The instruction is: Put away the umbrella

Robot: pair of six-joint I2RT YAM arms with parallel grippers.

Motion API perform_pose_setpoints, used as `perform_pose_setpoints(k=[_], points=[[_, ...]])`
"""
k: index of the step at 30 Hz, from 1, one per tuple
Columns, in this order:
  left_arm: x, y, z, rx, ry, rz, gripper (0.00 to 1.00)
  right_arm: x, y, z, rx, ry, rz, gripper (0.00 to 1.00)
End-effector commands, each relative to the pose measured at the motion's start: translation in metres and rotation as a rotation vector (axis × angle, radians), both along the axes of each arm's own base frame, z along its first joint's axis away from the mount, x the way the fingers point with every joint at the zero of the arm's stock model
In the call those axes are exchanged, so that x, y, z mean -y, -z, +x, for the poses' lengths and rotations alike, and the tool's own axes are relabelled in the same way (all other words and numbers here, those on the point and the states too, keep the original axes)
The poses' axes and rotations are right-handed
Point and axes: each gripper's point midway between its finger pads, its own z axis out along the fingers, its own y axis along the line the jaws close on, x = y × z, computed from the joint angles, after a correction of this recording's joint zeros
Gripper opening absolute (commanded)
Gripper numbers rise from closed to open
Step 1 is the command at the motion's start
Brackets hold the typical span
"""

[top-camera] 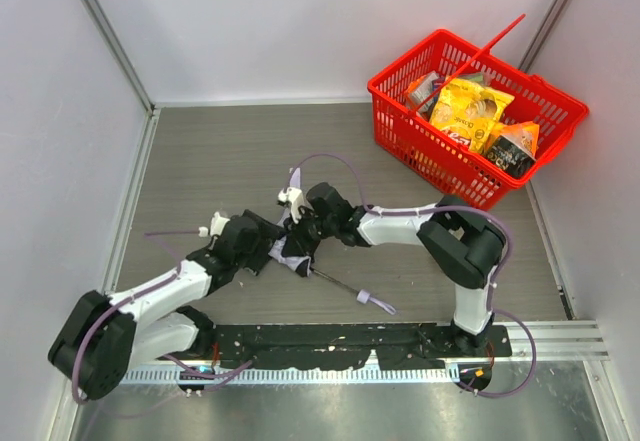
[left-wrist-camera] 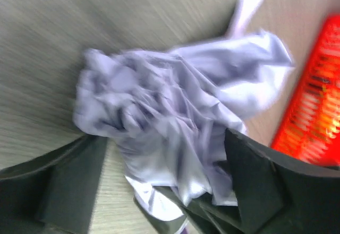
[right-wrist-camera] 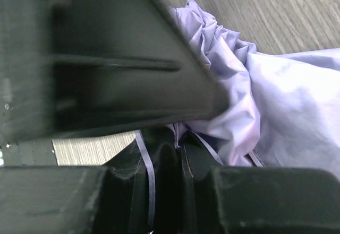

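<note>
**Right gripper** (top-camera: 299, 227) (right-wrist-camera: 179, 145): fingers pressed together, pinching a fold of the umbrella (top-camera: 294, 251). A thin pale ribbon ran into the seam between them. The canopy (right-wrist-camera: 276, 101) billowed out just beyond the tips.

**Left gripper** (top-camera: 266, 248) (left-wrist-camera: 162, 144): fingers (left-wrist-camera: 58, 191) spread. The bunched canopy (left-wrist-camera: 170, 112) lay between them, touching the finger on the right of the wrist view. A strip of bare table showed beside the other finger. It was not closed on the cloth.

**Both grippers:** faced each other, just beside one another, low over the canopy.

**Umbrella:** lay on the table (top-camera: 200, 161), near the middle, between the two arms.
- Canopy: pale lavender, crumpled, collapsed into a small heap under the grippers.
- Shaft (top-camera: 338, 284): thin, black, flat on the table, running from the heap toward the near right.
- Handle (top-camera: 365, 297): small, pale, at the shaft's end.
- Strap (top-camera: 383, 307): trailed just past the handle.

**Basket** (top-camera: 430, 151): red mesh, in the far right corner, well apart from the umbrella. It showed as a red blur at the right edge of the left wrist view (left-wrist-camera: 313, 101).

**Packets** (top-camera: 470, 111): yellow and dark, inside the basket.
</note>
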Motion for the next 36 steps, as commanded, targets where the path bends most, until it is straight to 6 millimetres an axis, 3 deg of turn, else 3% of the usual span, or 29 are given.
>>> perform_pose_setpoints(k=[1, 7, 12, 19, 25, 30, 36], points=[[-0.009, 0.002, -0.016, 0.097, 0.113, 0.08, 1.0, 0.036, 0.075, -0.024, -0.231, 0.037, -0.126, 0.01], [-0.022, -0.019, -0.024, 0.186, 0.11, 0.085, 1.0, 0.041, 0.079, -0.02, -0.327, 0.075, -0.076, 0.01], [-0.043, -0.016, -0.03, 0.139, -0.023, 0.086, 0.99, 0.041, 0.08, -0.016, -0.427, 0.084, -0.033, 0.01], [-0.023, -0.028, -0.003, 0.219, -0.013, 0.039, 1.0, 0.04, 0.08, -0.014, -0.529, 0.068, -0.009, 0.01], [-0.016, -0.021, 0.016, 0.218, -0.018, 0.069, 1.0, 0.042, 0.083, -0.01, -0.578, 0.066, 0.001, 0.01], [-0.013, 0.001, 0.014, 0.13, -0.033, 0.073, 0.98, 0.041, 0.085, -0.01, -0.611, 0.056, 0.01, 0.01], [-0.012, 0.027, 0.013, 0.045, -0.025, 0.126, 0.82, 0.037, 0.081, -0.009, -0.619, 0.03, 0.021, 0.01]])
